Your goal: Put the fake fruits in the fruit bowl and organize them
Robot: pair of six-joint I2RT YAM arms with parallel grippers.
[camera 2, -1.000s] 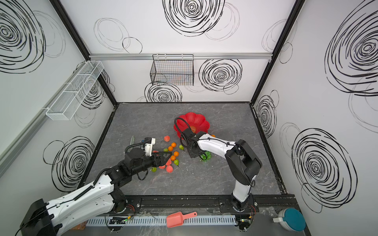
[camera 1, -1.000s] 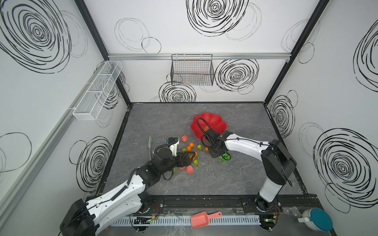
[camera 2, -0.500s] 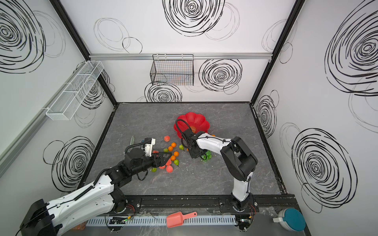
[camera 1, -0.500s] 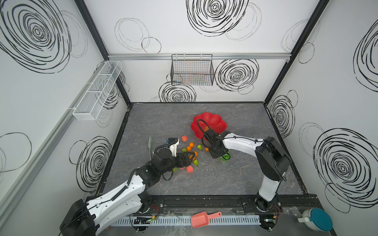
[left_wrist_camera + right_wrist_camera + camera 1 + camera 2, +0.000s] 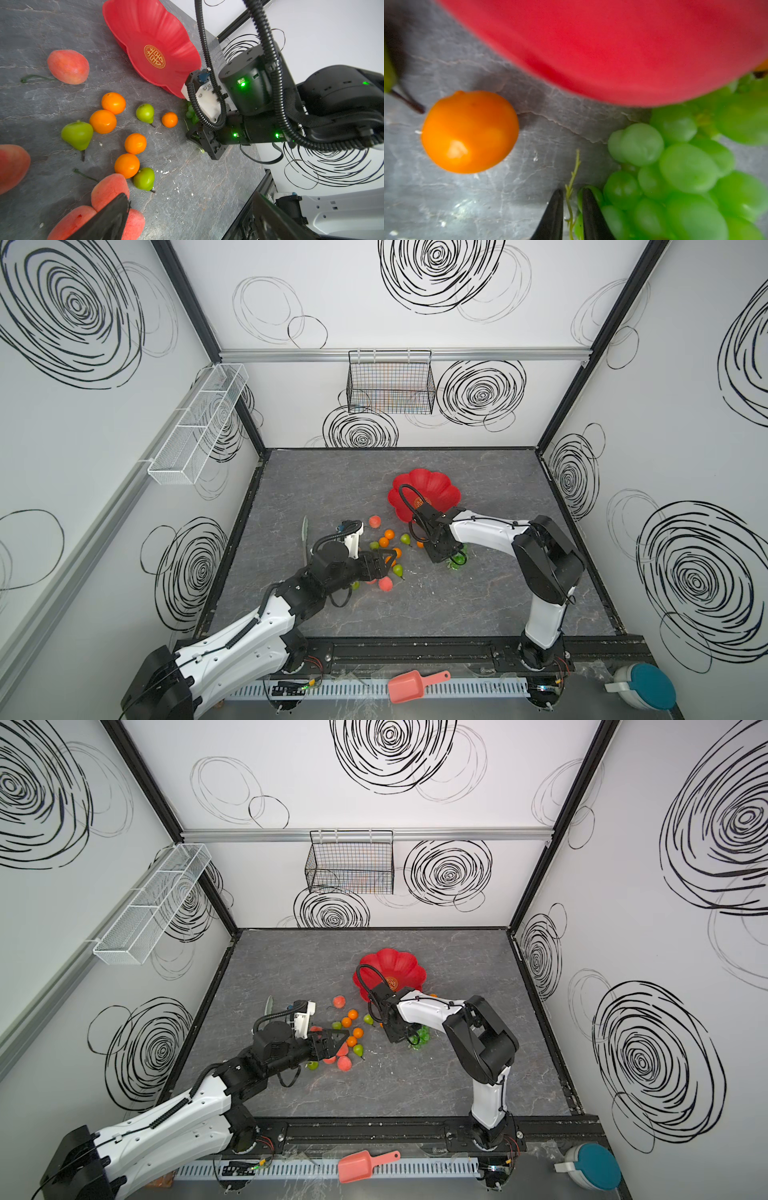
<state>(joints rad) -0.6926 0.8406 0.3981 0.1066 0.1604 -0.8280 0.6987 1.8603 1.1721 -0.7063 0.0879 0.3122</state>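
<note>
One fruit bowl (image 5: 432,483) stood empty, fake fruits (image 5: 389,534) all outside; left gripper (image 5: 389,560) gaped, right gripper (image 5: 572,193) barely apart astride grape stem (image 5: 574,166).

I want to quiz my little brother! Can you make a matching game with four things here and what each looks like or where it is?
Things:
1. fruit bowl
2. grape bunch
3. scoop
4. wire basket

Clues:
A. black, hanging up at the back
B. salmon pink, lying out front
C. glossy red, flower-shaped
D. green, stem between the right gripper tips

Pairs: 1-C, 2-D, 3-B, 4-A
</note>
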